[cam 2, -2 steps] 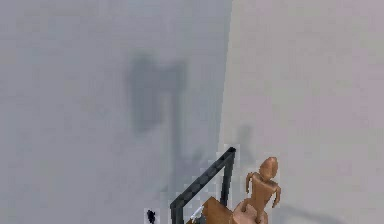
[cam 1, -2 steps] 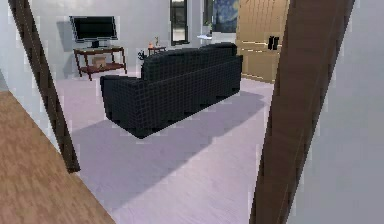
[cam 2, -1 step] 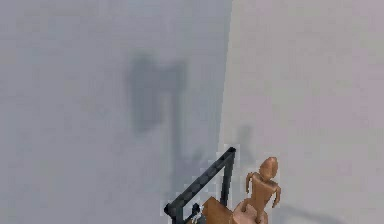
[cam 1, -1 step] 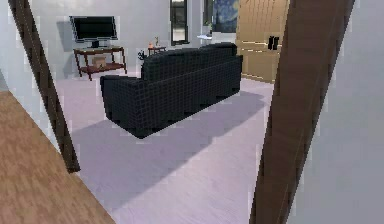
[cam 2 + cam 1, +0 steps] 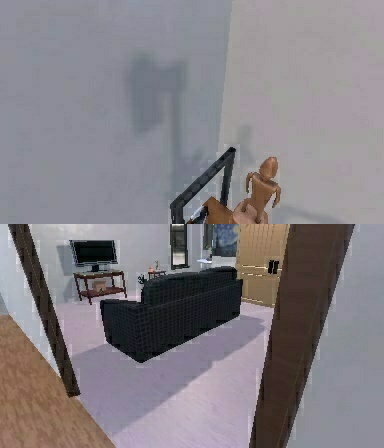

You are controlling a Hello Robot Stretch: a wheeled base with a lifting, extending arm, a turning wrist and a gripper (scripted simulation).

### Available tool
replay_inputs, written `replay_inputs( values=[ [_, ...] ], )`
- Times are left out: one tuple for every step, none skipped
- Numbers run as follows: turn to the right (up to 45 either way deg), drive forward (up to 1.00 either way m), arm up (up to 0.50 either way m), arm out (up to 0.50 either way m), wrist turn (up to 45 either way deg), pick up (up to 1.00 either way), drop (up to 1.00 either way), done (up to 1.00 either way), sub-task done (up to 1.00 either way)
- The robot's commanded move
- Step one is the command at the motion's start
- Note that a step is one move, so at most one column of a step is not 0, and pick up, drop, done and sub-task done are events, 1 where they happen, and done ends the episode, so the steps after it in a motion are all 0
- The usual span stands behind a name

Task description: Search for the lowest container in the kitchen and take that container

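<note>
How the end effector stands I cannot tell; beside the robot is a small wooden figure (image 5: 262, 188) by a grey wall (image 5: 100, 100). Ahead, past a brown door frame (image 5: 300, 334), stand a dark sofa (image 5: 175, 309) and a television (image 5: 93, 252), so I cannot yet tell where the container is. I expect it light, stiff and perhaps slippery, best taken at its rim.

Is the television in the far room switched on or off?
Off, it seems: the television on its wooden stand shows a uniformly dark screen, with no image.
</note>
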Motion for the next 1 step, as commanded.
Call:
replay_inputs(
  values=[
    [0.0,0.0,-0.3,0.0,0.0,0.0,0.0,0.0,0.0]
  ],
)
